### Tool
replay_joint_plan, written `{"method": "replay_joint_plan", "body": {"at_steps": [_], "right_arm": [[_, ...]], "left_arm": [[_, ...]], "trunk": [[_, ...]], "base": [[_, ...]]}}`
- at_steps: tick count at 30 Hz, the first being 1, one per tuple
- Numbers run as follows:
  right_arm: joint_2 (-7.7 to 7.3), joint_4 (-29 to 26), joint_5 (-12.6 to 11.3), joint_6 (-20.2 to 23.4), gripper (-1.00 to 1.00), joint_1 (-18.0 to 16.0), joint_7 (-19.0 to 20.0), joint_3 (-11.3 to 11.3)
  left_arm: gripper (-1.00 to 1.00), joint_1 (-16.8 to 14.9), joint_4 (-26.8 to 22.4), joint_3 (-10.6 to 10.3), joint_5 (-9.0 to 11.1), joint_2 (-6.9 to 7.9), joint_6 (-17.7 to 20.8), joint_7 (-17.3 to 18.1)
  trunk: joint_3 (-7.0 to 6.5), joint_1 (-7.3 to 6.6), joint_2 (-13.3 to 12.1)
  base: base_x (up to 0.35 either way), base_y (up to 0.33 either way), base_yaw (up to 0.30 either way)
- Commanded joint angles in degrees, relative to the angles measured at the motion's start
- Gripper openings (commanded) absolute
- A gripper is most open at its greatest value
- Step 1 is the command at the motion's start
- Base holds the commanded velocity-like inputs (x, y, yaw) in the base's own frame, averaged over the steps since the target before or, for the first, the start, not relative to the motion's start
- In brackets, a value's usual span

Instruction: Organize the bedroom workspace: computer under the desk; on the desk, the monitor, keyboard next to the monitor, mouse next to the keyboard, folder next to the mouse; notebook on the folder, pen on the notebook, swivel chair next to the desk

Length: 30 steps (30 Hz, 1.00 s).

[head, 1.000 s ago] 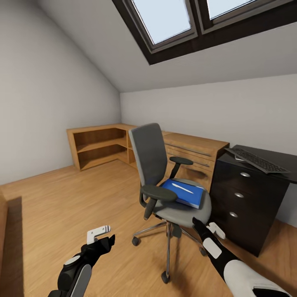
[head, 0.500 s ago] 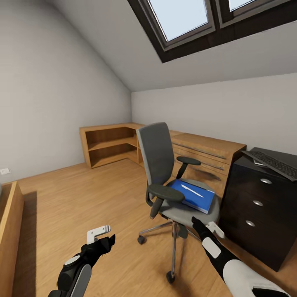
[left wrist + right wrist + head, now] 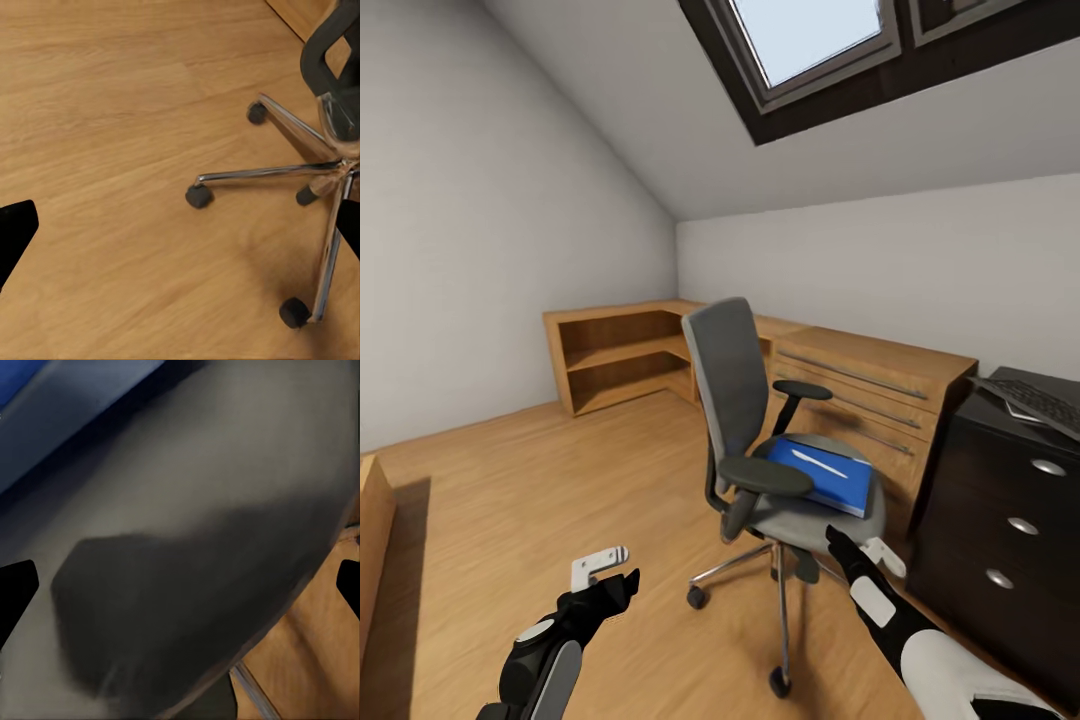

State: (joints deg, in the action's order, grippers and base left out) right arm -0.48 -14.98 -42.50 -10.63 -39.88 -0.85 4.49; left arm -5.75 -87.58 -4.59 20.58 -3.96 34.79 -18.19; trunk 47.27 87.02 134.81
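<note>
Light wood flooring runs under a sloped white ceiling, and at centre frame the swivel chair carries the folder with the pen on it, while the left gripper and right gripper hang spread wide and empty at the bottom.

You are facing white walls under a sloped ceiling. Daylight is coming through the skylight. Wooden shelving is standing on the light wood floor.
</note>
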Motion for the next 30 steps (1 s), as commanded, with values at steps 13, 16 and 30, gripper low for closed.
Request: {"method": "replay_joint_plan", "body": {"at_steps": [13,16,30], "right_arm": [[0.08,0.31,-0.13,0.78,1.00,-0.01,0.06,-0.88],[0.12,0.31,-0.08,0.78,1.00,-0.01,0.05,-0.88],[0.12,0.31,-0.04,0.78,1.00,0.03,0.05,-0.88]], "left_arm": [[1.00,-0.05,-0.05,-0.07,0.52,-0.07,0.19,-0.84],[1.00,-0.05,-0.05,-0.13,0.52,-0.10,0.19,-0.80],[1.00,-0.05,1.64,-4.60,0.52,-0.17,0.19,-0.74]], "trunk": [[-0.02,0.04,0.01],[-0.19,0.04,0.01],[-1.05,0.04,0.01]], "base": [[0.199,0.133,0.023],[0.004,0.005,0.176],[0.000,0.000,0.201]]}}
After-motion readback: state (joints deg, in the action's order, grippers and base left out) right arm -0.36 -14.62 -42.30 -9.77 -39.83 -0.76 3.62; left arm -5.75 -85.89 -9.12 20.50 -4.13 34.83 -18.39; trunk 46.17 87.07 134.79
